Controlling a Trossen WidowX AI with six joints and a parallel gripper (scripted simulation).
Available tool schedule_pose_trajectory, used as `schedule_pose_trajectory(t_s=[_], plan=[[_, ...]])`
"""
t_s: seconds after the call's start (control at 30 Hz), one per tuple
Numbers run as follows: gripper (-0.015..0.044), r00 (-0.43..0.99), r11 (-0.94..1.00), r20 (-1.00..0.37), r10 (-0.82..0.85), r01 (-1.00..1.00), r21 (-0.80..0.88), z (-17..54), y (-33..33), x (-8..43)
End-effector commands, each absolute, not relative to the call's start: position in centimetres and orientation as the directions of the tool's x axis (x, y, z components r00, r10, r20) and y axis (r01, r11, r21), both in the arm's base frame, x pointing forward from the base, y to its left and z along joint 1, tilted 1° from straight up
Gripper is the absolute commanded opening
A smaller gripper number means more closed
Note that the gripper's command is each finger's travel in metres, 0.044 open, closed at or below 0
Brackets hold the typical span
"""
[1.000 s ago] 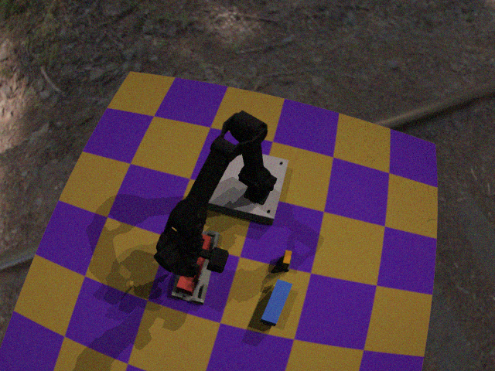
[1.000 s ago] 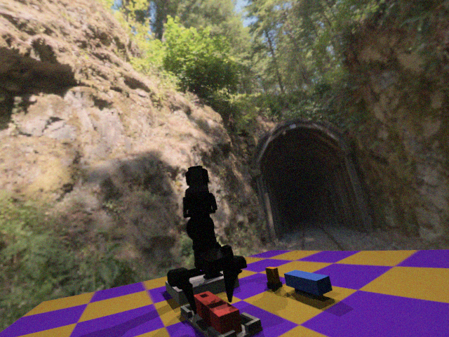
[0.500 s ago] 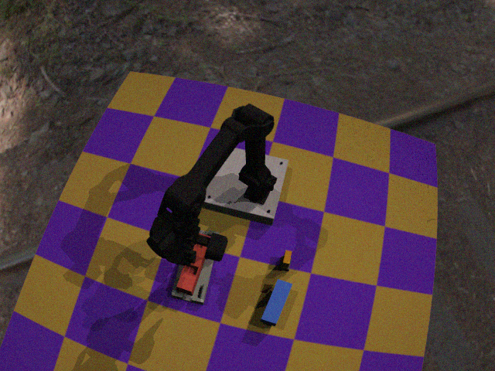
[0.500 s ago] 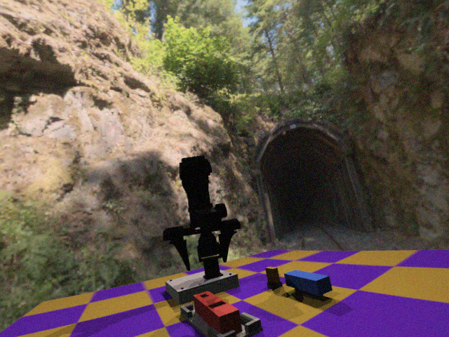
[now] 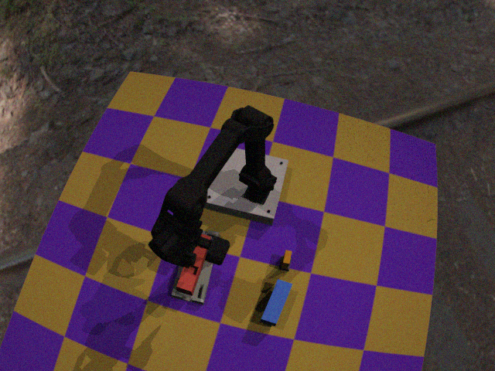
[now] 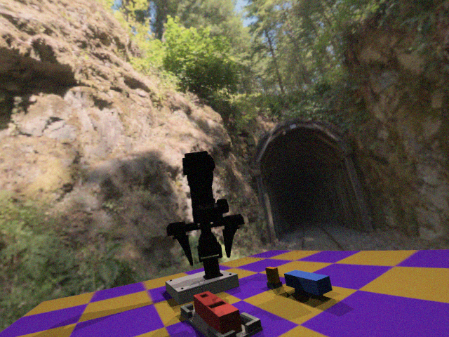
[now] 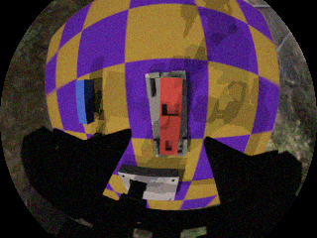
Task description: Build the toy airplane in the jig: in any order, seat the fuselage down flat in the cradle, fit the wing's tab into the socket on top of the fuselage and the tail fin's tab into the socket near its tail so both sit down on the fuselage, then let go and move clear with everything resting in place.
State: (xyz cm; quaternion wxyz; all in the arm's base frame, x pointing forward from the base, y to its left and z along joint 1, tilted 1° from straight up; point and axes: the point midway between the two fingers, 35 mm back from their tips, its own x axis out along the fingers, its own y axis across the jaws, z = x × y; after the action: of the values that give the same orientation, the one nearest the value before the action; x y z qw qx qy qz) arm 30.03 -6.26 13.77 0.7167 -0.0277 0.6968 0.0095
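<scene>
The red fuselage lies lengthwise in the grey cradle, its two sockets facing up and empty. More cradle shows along one side; whether it is fully down is unclear. My gripper is open and empty above the fuselage. The blue wing lies beside the cradle, its top level and its underside in shadow. The small orange tail fin stands near the wing's end nearer the robot base.
The pale robot base plate lies close behind the cradle's tail end. The wing and tail fin stand to the cradle's right in the top and exterior views. Arm shadows fall across the checkered table.
</scene>
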Motion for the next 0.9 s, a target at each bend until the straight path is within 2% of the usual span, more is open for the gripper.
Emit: schedule_pose_trajectory(t_s=[0.0, 0.27, 0.5, 0.73, 0.87], plan=[[0.0440, 0.041, 0.997, -0.999, -0.020, -0.079, -0.023, 13.4, -3.0, 31.5], [0.0440, 0.041, 0.997, -0.999, -0.002, -0.079, -0.005, 12.8, 7.9, 32.9], [0.0440, 0.020, 0.999, -1.000, 0.001, -0.046, 0.000, 12.3, 18.5, 30.5], [0.0440, 0.020, 0.999, -1.000, 0.001, -0.045, 0.000, 12.0, 18.8, 30.4], [0.0440, 0.020, 0.999, -1.000, 0.001, -0.045, 0.000, 8.2, 18.8, 30.5]])
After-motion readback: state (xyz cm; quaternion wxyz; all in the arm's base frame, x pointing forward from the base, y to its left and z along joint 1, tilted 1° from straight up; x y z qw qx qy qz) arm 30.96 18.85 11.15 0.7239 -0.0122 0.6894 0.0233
